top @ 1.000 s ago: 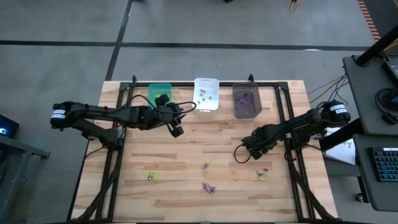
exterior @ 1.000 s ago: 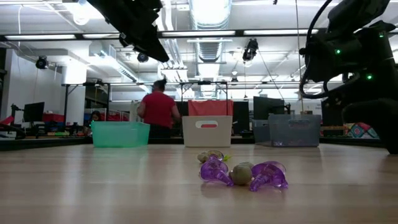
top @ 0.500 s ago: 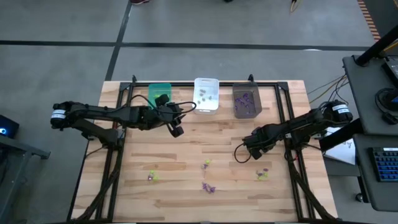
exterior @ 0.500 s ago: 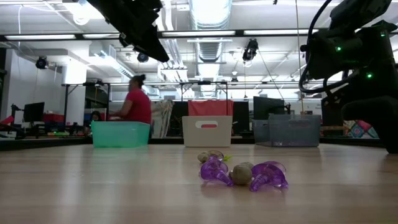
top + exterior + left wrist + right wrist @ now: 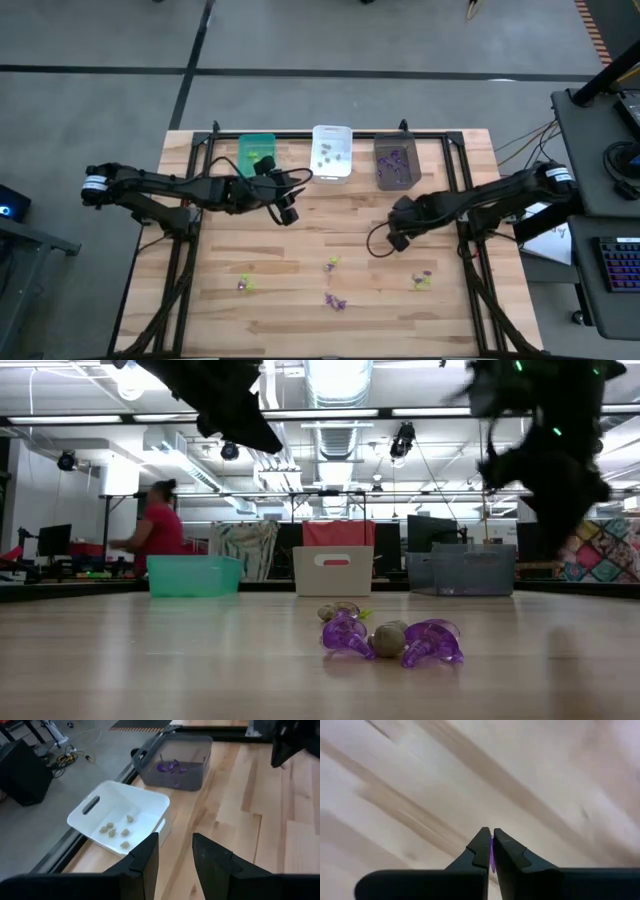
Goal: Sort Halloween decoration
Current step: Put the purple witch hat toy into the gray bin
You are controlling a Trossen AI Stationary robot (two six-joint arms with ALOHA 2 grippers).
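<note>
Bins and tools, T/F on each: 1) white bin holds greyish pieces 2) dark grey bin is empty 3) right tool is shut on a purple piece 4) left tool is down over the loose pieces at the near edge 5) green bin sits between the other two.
1) True: the white bin holds greyish pieces.
2) False: the dark grey bin holds purple trinkets.
3) True: the right tool is shut on a thin purple piece.
4) False: the left tool hangs near the bins, apart from the loose pieces.
5) False: the green bin is at one end; the white bin is in the middle.
</note>
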